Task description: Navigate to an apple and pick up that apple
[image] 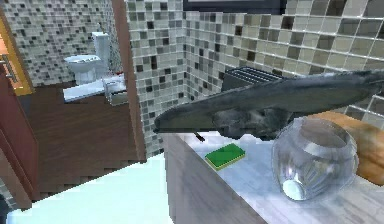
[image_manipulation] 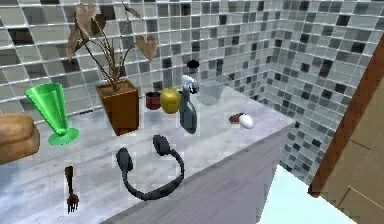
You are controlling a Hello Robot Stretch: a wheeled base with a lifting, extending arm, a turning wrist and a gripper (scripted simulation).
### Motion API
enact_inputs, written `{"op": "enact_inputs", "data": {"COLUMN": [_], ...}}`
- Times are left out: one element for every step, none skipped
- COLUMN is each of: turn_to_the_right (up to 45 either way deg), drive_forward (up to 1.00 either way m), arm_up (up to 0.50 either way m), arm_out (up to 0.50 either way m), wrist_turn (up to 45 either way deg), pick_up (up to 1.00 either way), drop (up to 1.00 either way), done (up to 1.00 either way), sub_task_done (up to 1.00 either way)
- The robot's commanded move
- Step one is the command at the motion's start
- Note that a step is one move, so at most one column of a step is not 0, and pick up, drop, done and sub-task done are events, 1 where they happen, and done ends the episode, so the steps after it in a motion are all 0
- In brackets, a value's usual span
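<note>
Pincer-side countertop [image_manipulation: 232, 150] crowded, yellowish fruit [image_manipulation: 171, 99] near wall [image_manipulation: 250, 40], open floor [image_manipulation: 298, 202] past corner

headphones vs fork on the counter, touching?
Apart. The arm side view shows a strip of bare countertop between the headphones and the fork.

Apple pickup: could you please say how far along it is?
Done: the robot stands at the counter, where a yellow-green fruit, likely the apple, sits between the potted plant and a spray bottle. In hand: lining up beside it. Left: the pick; the fruit rests on the counter.
</note>
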Motion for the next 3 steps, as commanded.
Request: {"op": "enact_inputs", "data": {"turn_to_the_right": [0.0, 0.0, 0.0], "drive_forward": [0.0, 0.0, 0.0], "arm_up": [0.5, 0.38, 0.0], "arm_out": [0.0, 0.0, 0.5], "wrist_turn": [0.0, 0.0, 0.0], "pick_up": [0.0, 0.0, 0.0], "drop": [0.0, 0.0, 0.0], "done": [0.0, 0.0, 0.0], "sub_task_done": [0.0, 0.0, 0.0]}}
